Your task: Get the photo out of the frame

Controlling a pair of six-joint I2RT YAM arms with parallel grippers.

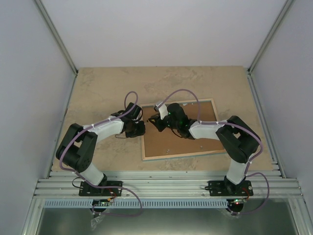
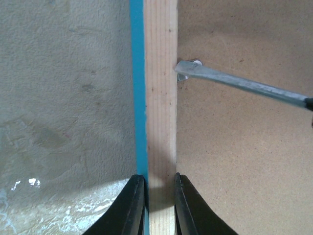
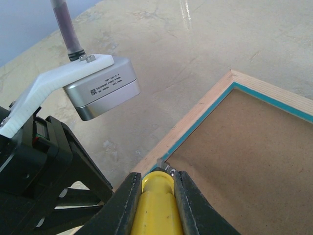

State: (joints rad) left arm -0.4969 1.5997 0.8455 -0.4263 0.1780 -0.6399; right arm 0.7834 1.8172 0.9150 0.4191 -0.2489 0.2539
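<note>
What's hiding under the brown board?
Nothing shows: the brown board fills the frame and covers whatever lies beneath. A screwdriver tip rests at its edge.

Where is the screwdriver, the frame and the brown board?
screwdriver (image 2: 244, 85): left wrist view, on its metal shaft.
frame (image 2: 160, 98): left wrist view, on its wooden rim.
brown board (image 1: 171, 144): top view, on its bare near part.

Screwdriver (image 3: 157, 208), brown backing board (image 1: 182, 145), beige table (image 1: 107, 83)
</note>
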